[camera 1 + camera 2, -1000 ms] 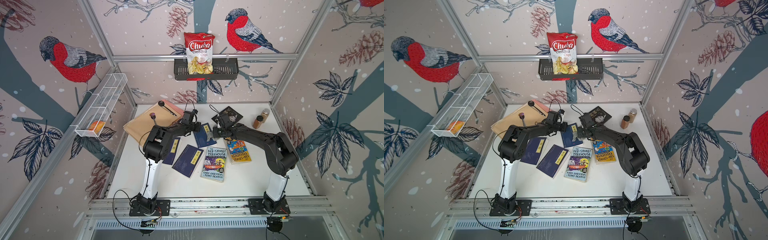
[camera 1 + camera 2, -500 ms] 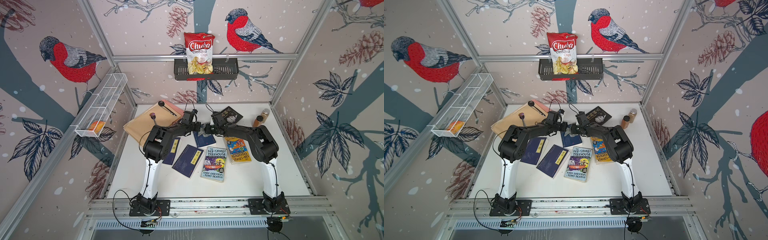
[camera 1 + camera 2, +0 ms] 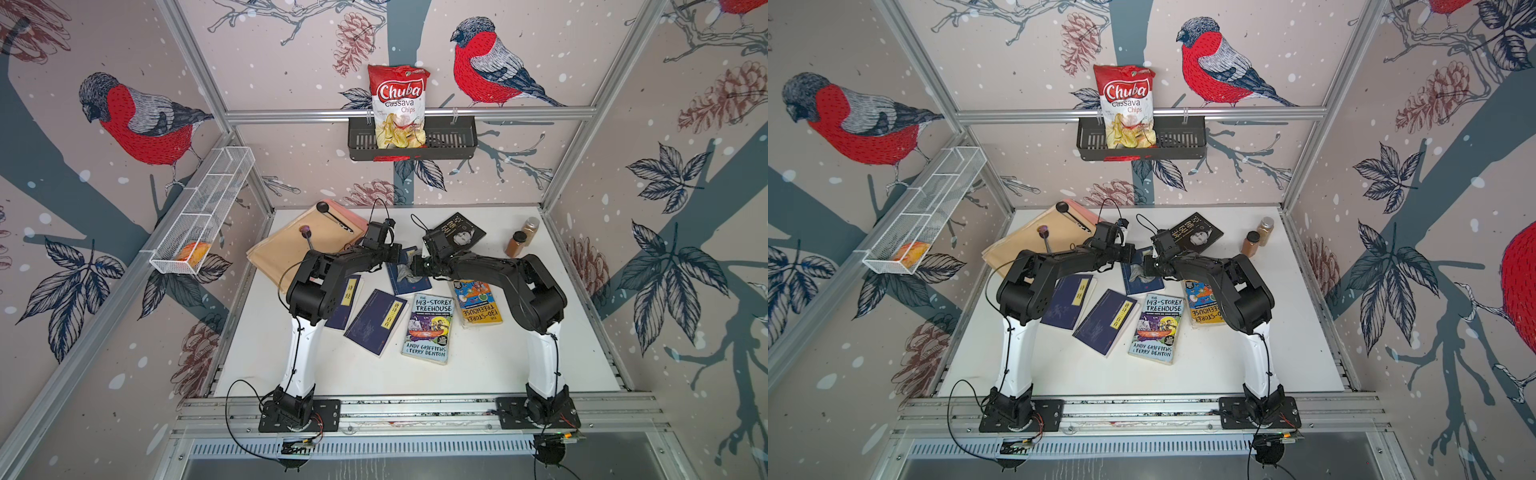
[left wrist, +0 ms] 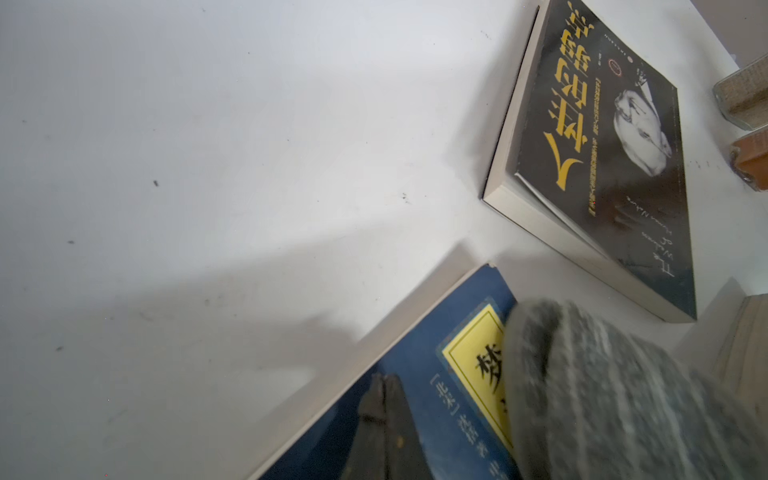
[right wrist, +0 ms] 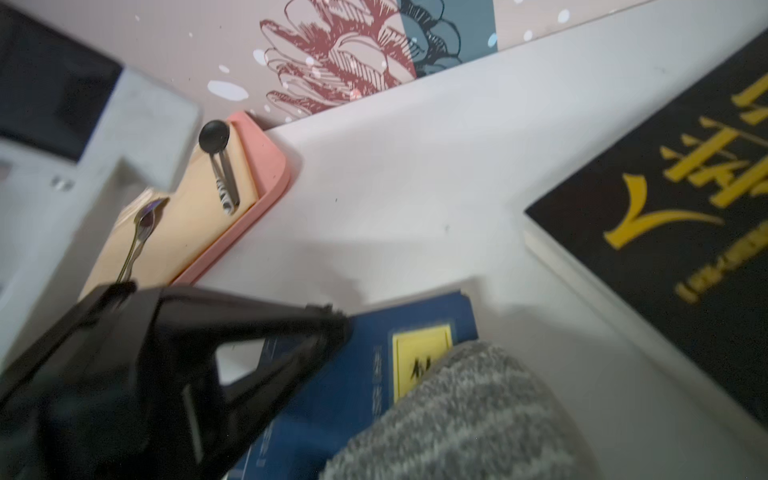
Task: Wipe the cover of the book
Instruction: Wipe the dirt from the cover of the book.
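The blue book (image 3: 417, 284) with a yellow title label lies mid-table, its cover facing up. Both arms reach in over it from opposite sides. My left gripper (image 3: 396, 258) is shut and empty, its tips (image 4: 384, 380) pressing down on the cover near the book's edge (image 4: 361, 349). My right gripper (image 3: 414, 266) is shut on a grey cloth (image 3: 403, 273), which rests on the cover beside the label (image 5: 419, 353). The cloth (image 5: 465, 415) hides the right jaws in the right wrist view and fills a corner of the left wrist view (image 4: 623, 395).
Two more blue books (image 3: 346, 301) (image 3: 376, 321) lie near the left arm. Two Treehouse paperbacks (image 3: 429, 328) (image 3: 478, 303) are to the front right. A black book (image 3: 461, 232) and two spice jars (image 3: 516, 243) stand behind. A tan board with spoons (image 3: 307, 241) sits back left.
My right gripper has carried the cloth leftward across the blue book toward the left gripper, and the right elbow has drawn in. The left gripper stays put on the cover.
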Robot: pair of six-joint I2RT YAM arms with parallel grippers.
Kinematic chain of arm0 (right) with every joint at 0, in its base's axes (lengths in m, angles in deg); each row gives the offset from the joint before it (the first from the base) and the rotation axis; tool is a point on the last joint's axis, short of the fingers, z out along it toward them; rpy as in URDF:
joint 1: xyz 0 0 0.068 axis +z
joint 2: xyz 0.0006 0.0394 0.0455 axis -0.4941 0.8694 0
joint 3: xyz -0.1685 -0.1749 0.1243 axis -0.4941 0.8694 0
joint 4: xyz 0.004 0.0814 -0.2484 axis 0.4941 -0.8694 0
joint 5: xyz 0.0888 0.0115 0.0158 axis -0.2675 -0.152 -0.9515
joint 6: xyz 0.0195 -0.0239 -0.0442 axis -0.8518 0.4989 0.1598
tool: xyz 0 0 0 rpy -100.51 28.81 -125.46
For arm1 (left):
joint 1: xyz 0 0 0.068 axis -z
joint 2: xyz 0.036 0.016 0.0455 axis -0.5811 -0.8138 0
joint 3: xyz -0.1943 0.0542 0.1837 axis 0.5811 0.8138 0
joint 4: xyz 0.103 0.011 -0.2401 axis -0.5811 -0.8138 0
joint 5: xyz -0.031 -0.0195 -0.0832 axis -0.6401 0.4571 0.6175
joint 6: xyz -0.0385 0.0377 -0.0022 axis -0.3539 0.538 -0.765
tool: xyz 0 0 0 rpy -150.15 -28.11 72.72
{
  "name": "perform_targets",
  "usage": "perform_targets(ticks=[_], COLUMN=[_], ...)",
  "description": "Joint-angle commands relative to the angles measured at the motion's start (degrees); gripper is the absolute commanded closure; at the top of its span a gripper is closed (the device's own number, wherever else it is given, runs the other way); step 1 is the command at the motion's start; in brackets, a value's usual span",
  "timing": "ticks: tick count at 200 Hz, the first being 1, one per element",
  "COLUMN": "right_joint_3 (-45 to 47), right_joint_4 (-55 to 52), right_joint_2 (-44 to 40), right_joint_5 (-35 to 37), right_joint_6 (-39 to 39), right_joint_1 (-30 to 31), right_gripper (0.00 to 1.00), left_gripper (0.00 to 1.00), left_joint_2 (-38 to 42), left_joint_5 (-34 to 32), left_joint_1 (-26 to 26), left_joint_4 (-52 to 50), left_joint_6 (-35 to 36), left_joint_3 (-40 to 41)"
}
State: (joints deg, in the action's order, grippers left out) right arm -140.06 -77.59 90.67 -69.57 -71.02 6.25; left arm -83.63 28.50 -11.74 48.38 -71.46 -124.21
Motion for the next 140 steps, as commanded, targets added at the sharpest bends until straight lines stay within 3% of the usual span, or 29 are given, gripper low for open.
perform_targets(ticks=[1,37,97,140], right_joint_3=[4.5,5.8,-4.6,4.4], right_joint_4=[-5.0,-2.4,-0.9,-2.3], right_joint_2=[-2.0,-0.7,9.2,1.3], right_joint_5=[-0.7,-3.5,-2.5,-1.3], right_joint_6=[-1.9,-4.1,-6.7,-3.7], right_joint_1=[1.2,2.1,-2.2,0.0], right_gripper=[0.86,0.86,0.87,0.87], left_gripper=[1.0,1.0,1.0,1.0], left_joint_2=[-1.7,-1.2,-1.0,-1.0], left_joint_5=[0.9,1.1,2.2,2.4], left_joint_1=[0.0,0.0,-0.1,-0.6], left_joint_4=[-13.1,-13.0,-12.5,-12.5], left_joint_6=[-0.2,-0.2,-0.9,-1.3], left_joint_3=[0.9,1.4,1.6,1.8])
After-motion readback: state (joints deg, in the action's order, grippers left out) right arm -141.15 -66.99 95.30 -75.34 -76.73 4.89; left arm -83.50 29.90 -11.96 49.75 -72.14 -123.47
